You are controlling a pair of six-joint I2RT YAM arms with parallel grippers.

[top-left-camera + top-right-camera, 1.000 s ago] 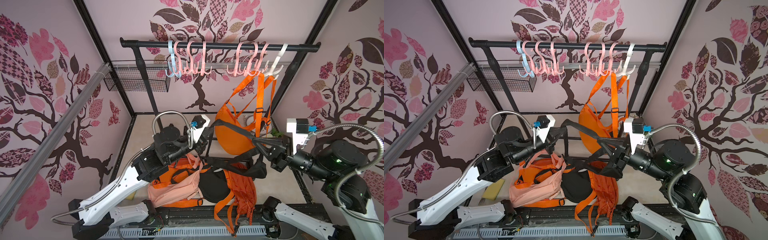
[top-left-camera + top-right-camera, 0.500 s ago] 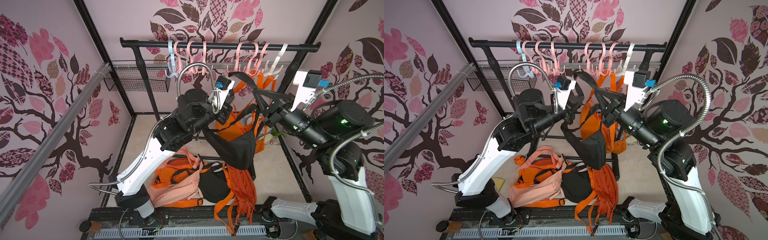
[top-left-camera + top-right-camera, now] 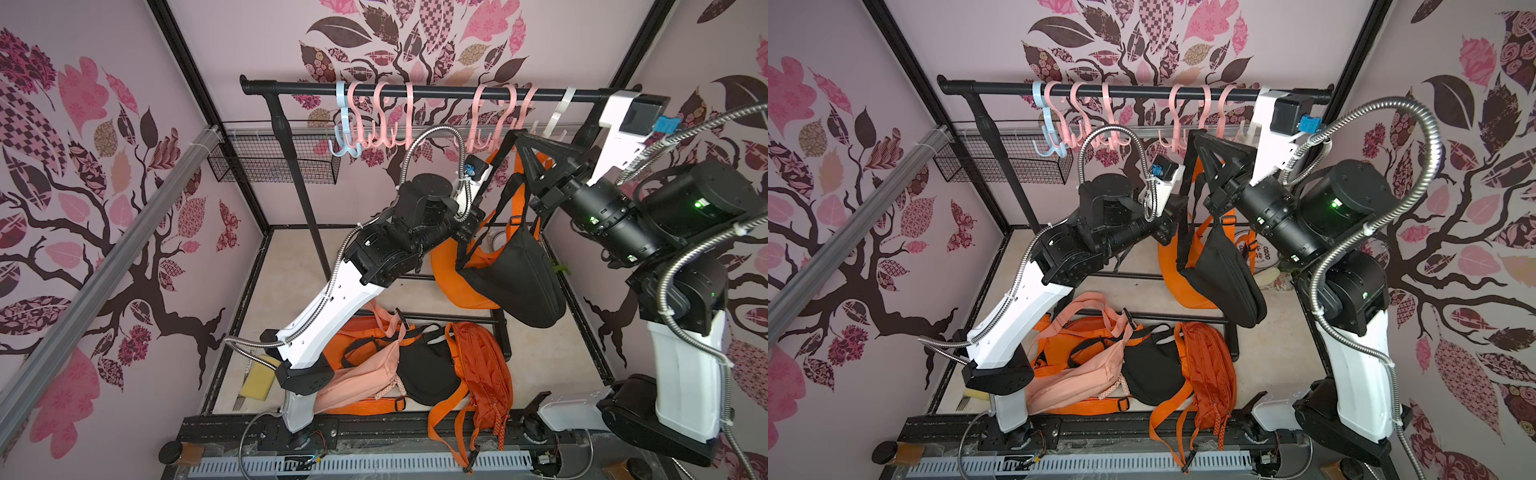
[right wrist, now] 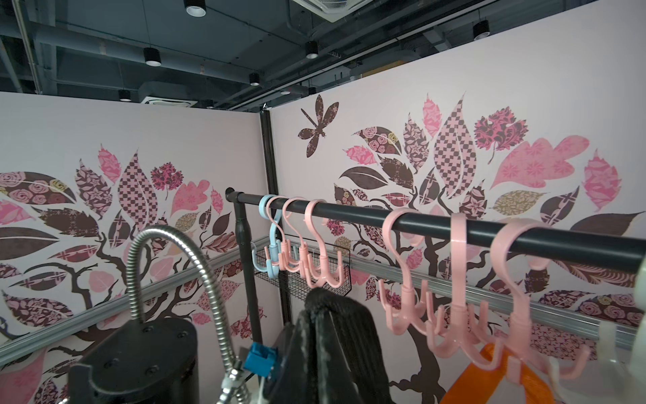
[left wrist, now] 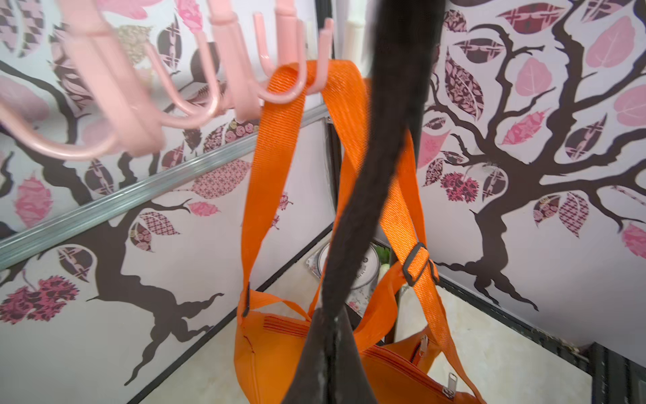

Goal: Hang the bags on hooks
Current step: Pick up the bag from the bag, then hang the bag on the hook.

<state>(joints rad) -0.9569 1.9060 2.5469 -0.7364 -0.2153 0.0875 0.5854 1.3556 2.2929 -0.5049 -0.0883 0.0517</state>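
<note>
A black bag (image 3: 519,282) (image 3: 1229,282) hangs in the air by its strap (image 5: 377,157). My right gripper (image 3: 519,135) (image 3: 1198,135) is shut on the top of the strap, just under the pink hooks (image 3: 498,137) (image 4: 409,307) on the black rail (image 4: 454,231). In the right wrist view the strap drapes over the fingertips (image 4: 316,307). My left gripper (image 3: 469,232) (image 3: 1177,226) (image 5: 327,314) is shut on the same strap lower down. An orange bag (image 3: 457,286) (image 5: 279,356) hangs behind from a pink hook (image 5: 290,87).
On the floor lie a peach bag (image 3: 365,374), another black bag (image 3: 428,370) and an orange backpack (image 3: 482,365). A wire basket (image 3: 270,166) hangs at the back left beside the rack post (image 3: 299,187). A white hook (image 3: 557,120) sits at the rail's right end.
Both arms have lifted the black bag from the floor pile up to the rail. In the last half second the bag has swung right and the right gripper has risen to the hooks.
</note>
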